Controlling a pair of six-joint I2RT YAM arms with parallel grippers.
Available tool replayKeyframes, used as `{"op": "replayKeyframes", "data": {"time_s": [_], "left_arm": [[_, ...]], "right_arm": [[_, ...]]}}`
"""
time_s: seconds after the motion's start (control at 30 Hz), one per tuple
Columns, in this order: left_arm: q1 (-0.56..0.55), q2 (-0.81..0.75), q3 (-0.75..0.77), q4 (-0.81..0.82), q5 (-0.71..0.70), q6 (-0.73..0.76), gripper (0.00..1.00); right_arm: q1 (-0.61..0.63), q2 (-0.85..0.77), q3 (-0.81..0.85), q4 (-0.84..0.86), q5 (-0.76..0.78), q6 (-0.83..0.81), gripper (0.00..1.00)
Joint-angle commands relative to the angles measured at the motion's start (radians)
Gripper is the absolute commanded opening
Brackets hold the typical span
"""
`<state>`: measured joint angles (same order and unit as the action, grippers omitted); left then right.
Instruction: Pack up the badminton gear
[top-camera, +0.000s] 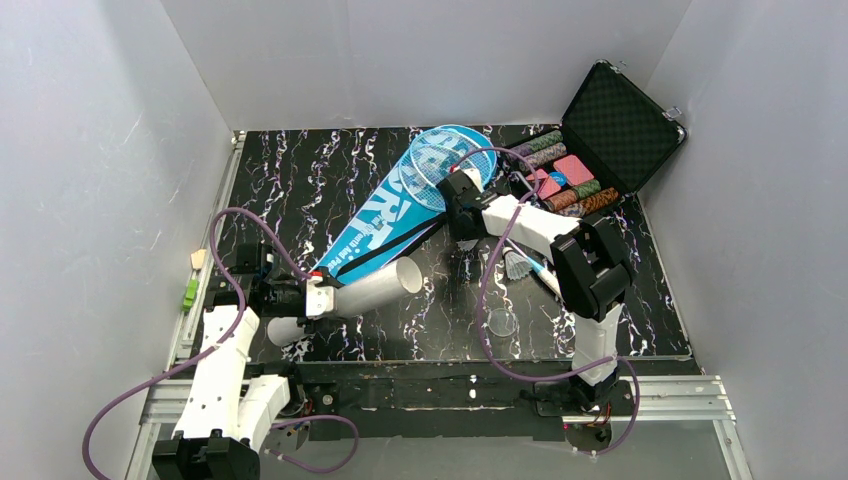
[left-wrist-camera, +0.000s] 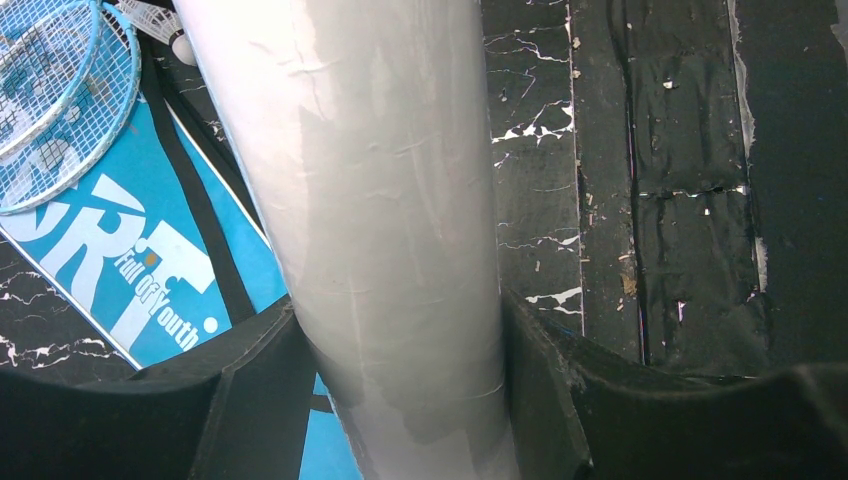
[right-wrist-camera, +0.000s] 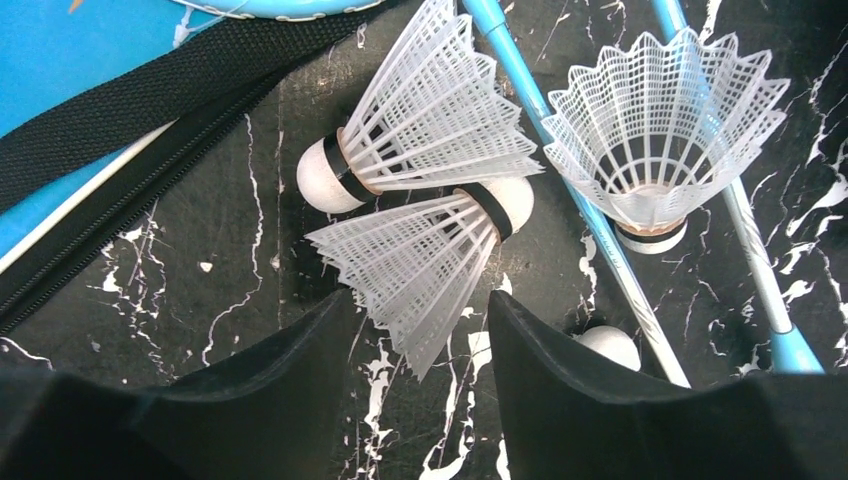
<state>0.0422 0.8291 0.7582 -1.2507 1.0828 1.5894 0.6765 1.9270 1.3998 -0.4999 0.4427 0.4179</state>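
Barely started tbh. Left gripper (left-wrist-camera: 398, 305) is clamped round the long white cardboard-looking tube (left-wrist-camera: 370, 150), lower left in the top view. Right gripper (right-wrist-camera: 422, 300) sits spread astride a white plastic mesh shuttlecock (right-wrist-camera: 420, 250). Two light-blue rackets (top-camera: 440, 165) lie on the blue fabric SPORT bag (top-camera: 385, 215), so nothing's packed yet.

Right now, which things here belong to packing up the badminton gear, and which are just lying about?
For the job: tube, bag, rackets, shuttlecocks.
Just lying about: black case, chips inside it.
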Motion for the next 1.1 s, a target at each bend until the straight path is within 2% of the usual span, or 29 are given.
{"op": "replayKeyframes", "data": {"time_s": [0.0, 0.1, 0.13, 0.37, 0.43, 0.53, 0.7, 0.9, 1.07], "left_arm": [[0.000, -0.007, -0.008, 0.008, 0.049, 0.002, 0.07], [0.001, -0.012, -0.011, 0.001, 0.045, 0.010, 0.07], [0.000, -0.012, -0.012, -0.005, 0.045, 0.020, 0.07], [0.000, -0.002, -0.010, -0.025, 0.064, 0.039, 0.07], [-0.002, 0.000, -0.007, -0.028, 0.067, 0.038, 0.07], [0.000, -0.003, -0.007, -0.029, 0.068, 0.037, 0.06], [-0.001, -0.011, -0.009, -0.030, 0.069, 0.041, 0.06], [-0.001, -0.009, -0.007, -0.058, 0.071, 0.086, 0.07], [0.000, 0.010, -0.003, -0.105, 0.061, 0.161, 0.06]], "right_arm": [[0.005, -0.001, 0.010, 0.018, 0.054, -0.005, 0.55], [0.006, -0.004, 0.007, 0.032, 0.058, -0.017, 0.30], [0.006, -0.004, 0.007, 0.035, 0.061, -0.019, 0.25], [0.009, -0.010, 0.009, 0.015, 0.105, -0.028, 0.21], [0.013, -0.036, -0.011, 0.021, 0.113, -0.028, 0.13], [0.029, -0.108, -0.052, 0.038, 0.124, -0.024, 0.01], [0.075, -0.299, -0.116, 0.022, 0.108, -0.001, 0.01], [0.084, -0.649, -0.265, -0.043, -0.146, 0.082, 0.01], [0.084, -0.928, -0.378, -0.044, -0.499, 0.109, 0.01]]}}
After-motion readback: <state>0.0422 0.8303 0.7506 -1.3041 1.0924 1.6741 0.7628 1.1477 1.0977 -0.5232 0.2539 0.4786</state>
